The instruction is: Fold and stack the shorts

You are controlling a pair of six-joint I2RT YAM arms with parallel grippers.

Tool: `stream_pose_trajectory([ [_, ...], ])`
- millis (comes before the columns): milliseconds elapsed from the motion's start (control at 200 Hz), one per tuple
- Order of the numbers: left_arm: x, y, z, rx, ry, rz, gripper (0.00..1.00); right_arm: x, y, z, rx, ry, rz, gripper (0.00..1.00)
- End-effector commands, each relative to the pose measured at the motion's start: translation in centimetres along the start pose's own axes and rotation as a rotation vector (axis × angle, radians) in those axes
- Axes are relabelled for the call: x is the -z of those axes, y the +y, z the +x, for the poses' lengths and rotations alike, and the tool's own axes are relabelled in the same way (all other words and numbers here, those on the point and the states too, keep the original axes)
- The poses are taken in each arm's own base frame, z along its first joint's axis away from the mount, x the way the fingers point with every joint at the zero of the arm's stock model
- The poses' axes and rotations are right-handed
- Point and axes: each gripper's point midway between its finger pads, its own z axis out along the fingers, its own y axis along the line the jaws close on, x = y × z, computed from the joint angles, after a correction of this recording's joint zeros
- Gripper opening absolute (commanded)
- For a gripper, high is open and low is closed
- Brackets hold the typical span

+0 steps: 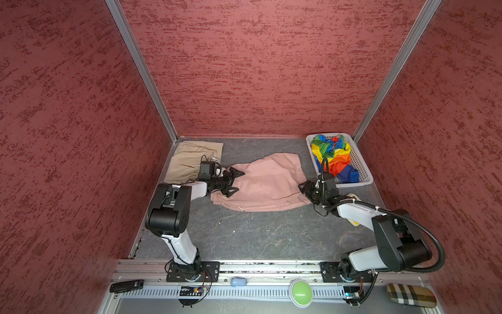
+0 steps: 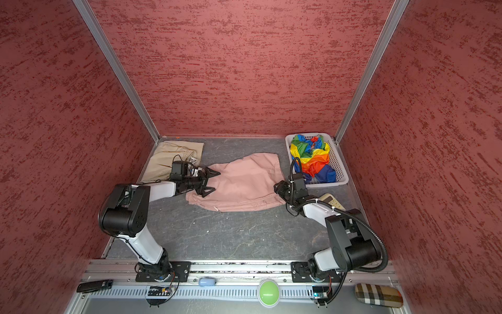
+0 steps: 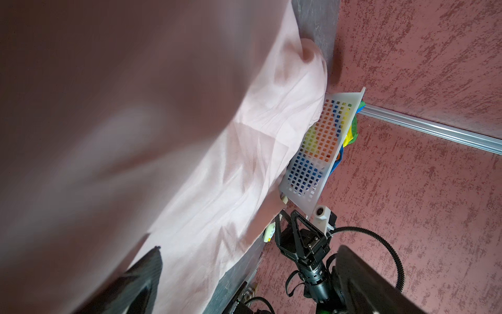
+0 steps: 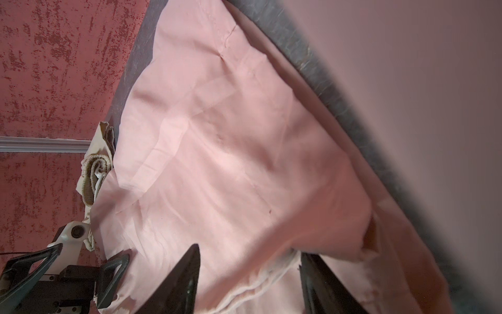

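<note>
Top views: pink shorts (image 1: 266,182) (image 2: 241,182) long axis left-right.

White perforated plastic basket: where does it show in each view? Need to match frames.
Top view: white perforated plastic basket in the far right corner of the grey table.
Top view: same far right corner.
Left wrist: its perforated side wall shows just past the pink cloth's edge.
Right wrist: not in it.
Shared landmark: dusty pink cloth shorts, in all four.
</note>
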Motion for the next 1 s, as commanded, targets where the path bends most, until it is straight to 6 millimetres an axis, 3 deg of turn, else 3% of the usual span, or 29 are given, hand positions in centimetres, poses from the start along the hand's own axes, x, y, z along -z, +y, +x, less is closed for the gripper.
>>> stream_pose_trajectory([
  [0, 1.1, -2.0, 0.3, -0.042, 0.005, 0.03, 0.99, -0.6, -4.2, 2.4, -0.098, 0.071, 0.12, 0.6],
  [170, 2.1, -1.9, -0.1, -0.039, -0.013, 0.017, 0.99, -1.1, -4.7, 3.0, -0.114, 0.088, 0.123, 0.59],
  [341, 2.6, -1.1, -0.5, -0.029, -0.022, 0.001, 0.99, 0.1, -5.8, 3.9, -0.117, 0.093, 0.145, 0.59],
  [556, 2.1, -0.5, -0.6, -0.018, -0.016, -0.006, 1.0, 1.0, -5.4, 3.3, -0.107, 0.063, 0.146, 0.59],
  [706, 2.2, -0.6, -0.5, -0.024, -0.016, -0.007, 0.99, 1.7, -4.9, 1.9, -0.065, 0.018, 0.179, 0.58],
  [882, 2.0, -0.4, -0.3, -0.027, -0.012, -0.011, 0.99, 3.3, -2.1, -1.3, 0.073, -0.058, 0.222, 0.61],
  [997, 2.0, -0.4, -0.2, -0.031, -0.01, -0.009, 0.99, 3.5, 1.0, -2.7, 0.174, -0.061, 0.21, 0.76],
])
